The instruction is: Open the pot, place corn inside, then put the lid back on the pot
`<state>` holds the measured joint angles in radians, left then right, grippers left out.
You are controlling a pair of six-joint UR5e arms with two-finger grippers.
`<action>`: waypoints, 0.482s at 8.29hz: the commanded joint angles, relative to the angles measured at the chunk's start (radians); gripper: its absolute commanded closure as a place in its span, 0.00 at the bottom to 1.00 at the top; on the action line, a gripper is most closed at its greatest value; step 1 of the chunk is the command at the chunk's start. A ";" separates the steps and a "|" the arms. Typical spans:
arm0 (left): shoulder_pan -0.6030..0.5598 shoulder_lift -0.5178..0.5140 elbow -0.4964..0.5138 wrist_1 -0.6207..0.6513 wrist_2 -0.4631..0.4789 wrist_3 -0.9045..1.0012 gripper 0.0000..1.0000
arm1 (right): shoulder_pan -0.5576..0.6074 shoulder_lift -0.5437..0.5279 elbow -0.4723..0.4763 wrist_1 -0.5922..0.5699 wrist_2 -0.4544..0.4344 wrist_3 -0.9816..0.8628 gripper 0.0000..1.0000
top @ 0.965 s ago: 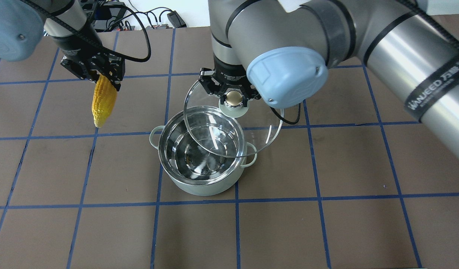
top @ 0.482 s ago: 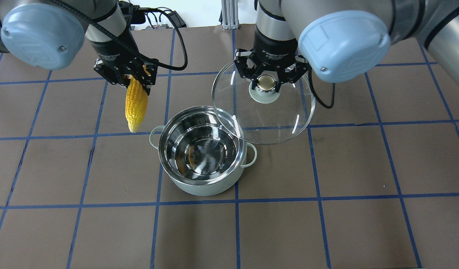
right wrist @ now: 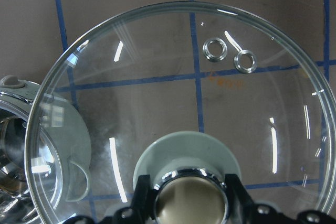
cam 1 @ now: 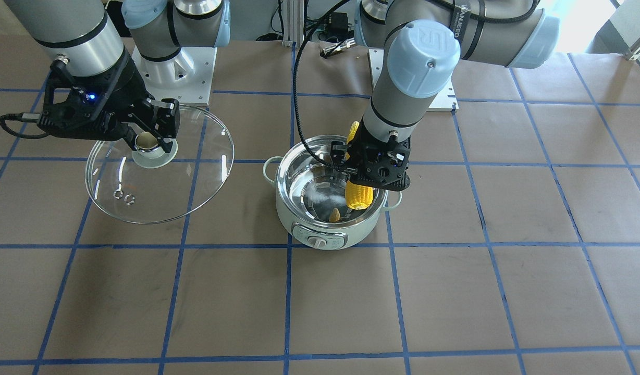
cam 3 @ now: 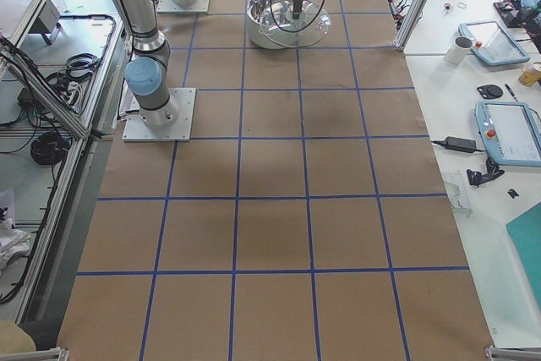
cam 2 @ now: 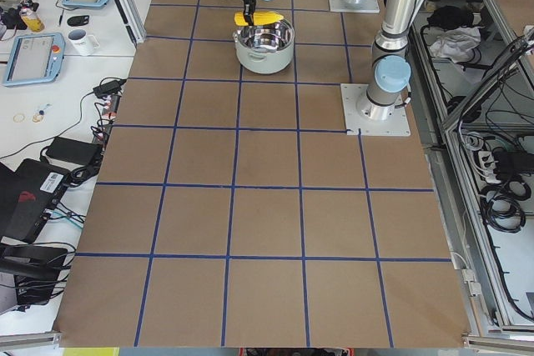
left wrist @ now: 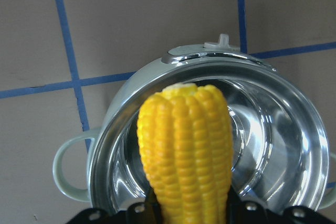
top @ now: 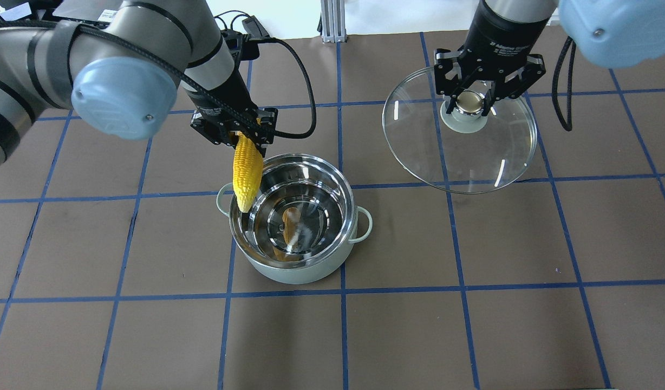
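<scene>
open mint pot (top: 302,274); corn (top: 245,173) roughly level over its opening; lid (top: 462,158) aloft nearby.

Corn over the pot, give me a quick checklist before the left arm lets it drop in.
1. Pot uncovered: ok, the pot stands open.
2. Lid out of the way: ok, the lid hangs off to the side, with the right jaws shut on its knob.
3. Grip: ok, the left jaws are shut on the corn between its ends, roughly level.
4. Tip over the opening: ok, though close to the rim on the robot's left.
5. Tip below the rim: cannot tell.
</scene>
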<state>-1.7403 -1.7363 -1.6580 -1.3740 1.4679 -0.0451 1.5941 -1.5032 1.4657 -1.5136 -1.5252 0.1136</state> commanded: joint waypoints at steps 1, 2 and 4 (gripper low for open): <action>-0.048 -0.037 -0.049 0.043 -0.052 -0.005 1.00 | -0.013 -0.002 0.004 0.006 -0.001 -0.015 0.71; -0.062 -0.051 -0.049 0.041 -0.051 -0.005 1.00 | -0.013 0.001 0.005 0.004 0.002 -0.015 0.74; -0.067 -0.077 -0.049 0.041 -0.047 -0.001 1.00 | -0.008 0.006 0.007 0.004 -0.006 -0.008 0.74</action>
<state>-1.7978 -1.7890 -1.7060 -1.3330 1.4201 -0.0490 1.5822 -1.5005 1.4712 -1.5094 -1.5242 0.0988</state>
